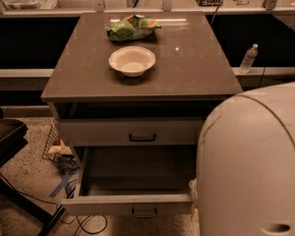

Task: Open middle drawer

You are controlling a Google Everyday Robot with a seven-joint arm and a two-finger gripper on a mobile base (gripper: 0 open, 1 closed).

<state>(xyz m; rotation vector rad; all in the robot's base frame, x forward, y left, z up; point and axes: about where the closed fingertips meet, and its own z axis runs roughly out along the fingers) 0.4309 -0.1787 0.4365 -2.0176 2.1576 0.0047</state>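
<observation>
Currently you see mostly the robot's large, rounded white arm shell (250, 161), which fills the lower right corner and covers the right end of the cabinet. The gripper is mostly hidden behind that shell, with just a pale finger tip showing at its left edge, so you cannot tell whether it is apart, together or clamped on anything.

The middle drawer (130, 204), a wide, shallow pale-grey one, stands pulled well out of the cabinet toward the camera. Its low flat front runs left to right across the bottom of the view, and a small dark pull handle (144, 212) sits at its centre on the lower edge. Its dark interior is open to view from above, and its right end disappears behind the white shell. Above it, the taller-fronted pale-grey upper drawer (132, 132) sits pushed in.

On the brown square tabletop (196, 73) you have a white round bowl (132, 60) and, just behind it, a crumpled green bag (132, 27). A clear plastic bottle (249, 58) stands on the ledge to the right.
</observation>
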